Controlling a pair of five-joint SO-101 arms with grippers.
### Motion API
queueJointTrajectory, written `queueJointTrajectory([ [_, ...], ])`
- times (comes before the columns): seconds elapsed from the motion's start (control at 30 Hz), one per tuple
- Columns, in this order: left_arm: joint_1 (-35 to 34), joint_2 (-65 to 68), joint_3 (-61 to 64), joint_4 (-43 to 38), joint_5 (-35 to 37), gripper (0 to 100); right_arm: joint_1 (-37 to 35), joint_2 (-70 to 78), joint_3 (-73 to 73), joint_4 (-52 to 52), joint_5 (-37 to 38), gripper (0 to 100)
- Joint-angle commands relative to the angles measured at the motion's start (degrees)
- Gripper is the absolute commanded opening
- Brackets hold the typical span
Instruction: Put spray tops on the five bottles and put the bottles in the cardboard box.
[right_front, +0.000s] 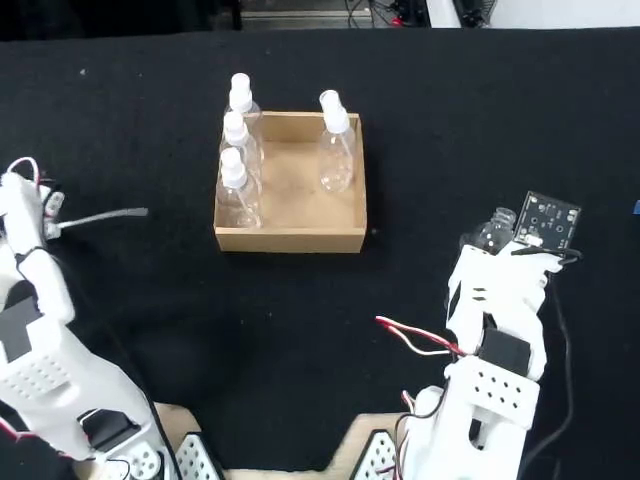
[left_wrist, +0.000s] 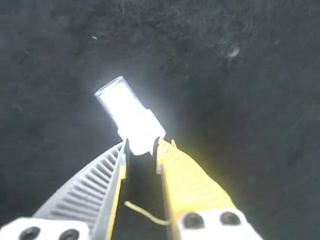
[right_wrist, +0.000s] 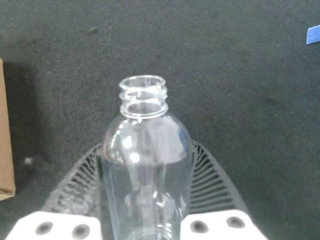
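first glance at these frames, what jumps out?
Four capped bottles stand in the cardboard box mid-table, three along one wall and one across from them. The right gripper is shut on the fifth bottle, whose threaded neck is open. The left gripper pinches the last spray top over the black tabletop.

You have a black cloth-covered tabletop (right_front: 420, 90) with tangled cables (right_front: 390, 12) beyond its far edge and a pale wooden board (right_front: 172, 413) at its near edge.
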Motion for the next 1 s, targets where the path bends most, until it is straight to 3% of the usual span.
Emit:
queueJointTrajectory([
  [0.0, -3.9, -0.4, -9.1, 9.9, -16.8, 8, -0.7, -1.8, -0.1, -1.7, -0.4, 1.1],
  [0.07, -5.1, -0.4, -12.9, 12.7, -20.0, 11, -0.7, -1.8, -0.2, -1.7, -0.4, 1.1],
  [0.17, -5.9, -0.4, -16.5, 15.1, -20.0, 25, -0.7, -1.8, -0.2, -1.7, -0.4, 1.1],
  [0.23, -5.8, -0.4, -16.2, 15.9, -17.1, 34, -0.7, -1.8, -0.2, -1.7, -0.4, 1.1],
  [0.3, -5.8, 0.4, -14.5, 15.6, -11.3, 36, -0.7, -1.8, -0.2, -1.7, -0.4, 1.1],
  [0.57, -5.6, 12.2, -13.4, 11.0, 5.5, 28, -0.7, -1.8, -0.2, -1.7, -0.4, 1.1],
  [0.77, -5.5, 15.7, -15.3, 11.3, 6.0, 21, -0.7, -1.8, -0.2, -1.7, -0.4, 1.1],
  [0.97, -5.0, 14.0, -20.0, 21.3, 5.5, 3, -0.7, -1.8, -0.2, -1.7, -0.4, 1.1],
])
